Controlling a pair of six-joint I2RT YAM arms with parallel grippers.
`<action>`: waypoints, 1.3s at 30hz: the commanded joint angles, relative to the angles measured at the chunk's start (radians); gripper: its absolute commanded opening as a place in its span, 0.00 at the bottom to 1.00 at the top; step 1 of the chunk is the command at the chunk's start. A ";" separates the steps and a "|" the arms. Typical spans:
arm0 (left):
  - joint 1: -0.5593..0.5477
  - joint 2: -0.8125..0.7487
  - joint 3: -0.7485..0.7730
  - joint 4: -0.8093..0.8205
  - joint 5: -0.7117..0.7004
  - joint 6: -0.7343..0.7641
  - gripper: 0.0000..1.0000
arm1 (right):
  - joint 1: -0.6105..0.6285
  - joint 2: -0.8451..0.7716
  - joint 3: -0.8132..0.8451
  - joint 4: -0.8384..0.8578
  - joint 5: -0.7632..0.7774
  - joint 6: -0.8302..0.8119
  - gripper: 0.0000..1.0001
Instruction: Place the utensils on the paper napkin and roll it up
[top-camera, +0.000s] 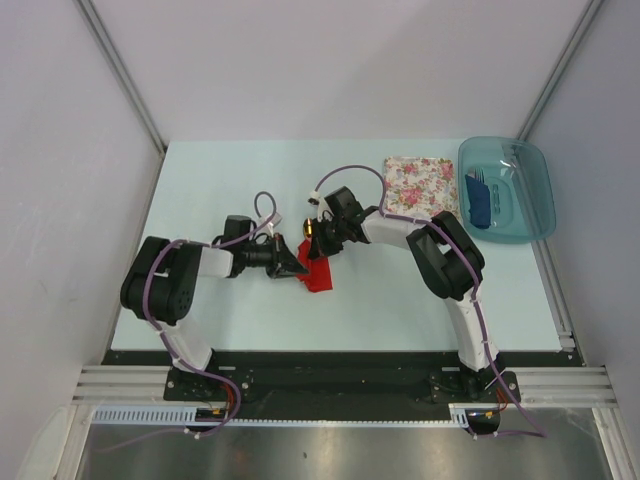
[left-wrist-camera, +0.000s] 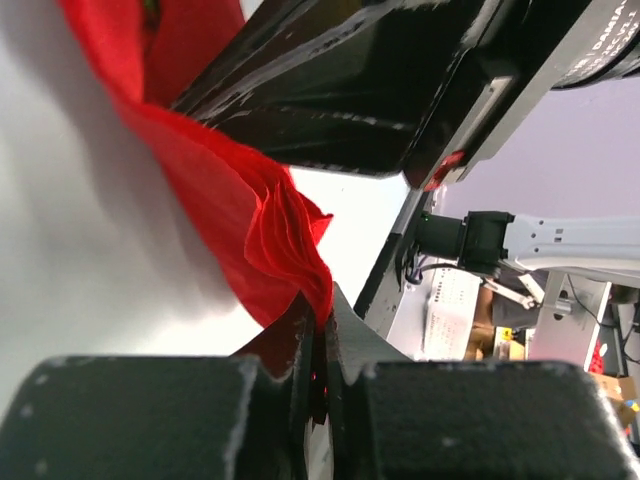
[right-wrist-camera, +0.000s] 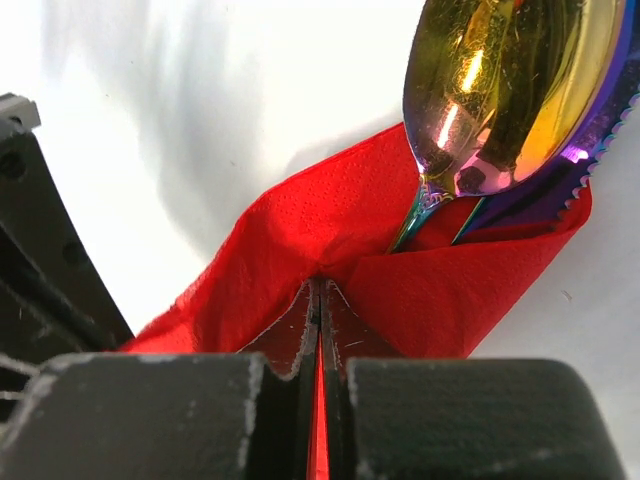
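- The paper napkin (right-wrist-camera: 330, 230) sits mid-table, folded up into a red pocket right between the two arms.
- The utensils are tucked inside it: the spoon (right-wrist-camera: 500, 90) pokes its shiny gold bowl out of the top of the fold, and a serrated blade (right-wrist-camera: 595, 135) with a purple sheen lies just behind it. Their handles are hidden in the paper.
- The right gripper (right-wrist-camera: 320, 298) has its jaws pressed together on the near edge of the napkin, with a thin sliver of red showing between them.
- The left gripper (left-wrist-camera: 320, 318) comes in from the other side, jaws pinched tight on a crumpled corner of the same red sheet. The paper rises from that pinch in a rumpled ridge towards the black body of the right gripper.
- From above, the two grippers nearly meet nose to nose over the napkin, the left arm reaching in from the left and the right arm bent in from the right.
- All this is on the pale table (top-camera: 400, 290).
- Well off to the far right lies a floral napkin (top-camera: 420, 187), flat on the table.
- Just beside that is a teal tray (top-camera: 535, 165) with a rolled blue napkin (top-camera: 479, 200) lying in it, a fork sticking out.
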 joint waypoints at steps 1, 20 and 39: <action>-0.050 0.020 0.031 0.091 -0.007 -0.066 0.10 | 0.021 0.100 -0.052 -0.039 0.121 -0.019 0.00; -0.062 0.209 0.093 -0.111 -0.141 0.058 0.00 | -0.010 -0.038 -0.021 -0.021 -0.065 -0.027 0.08; -0.064 0.172 0.103 -0.080 -0.110 0.058 0.00 | -0.064 0.003 -0.062 0.044 -0.141 0.036 0.01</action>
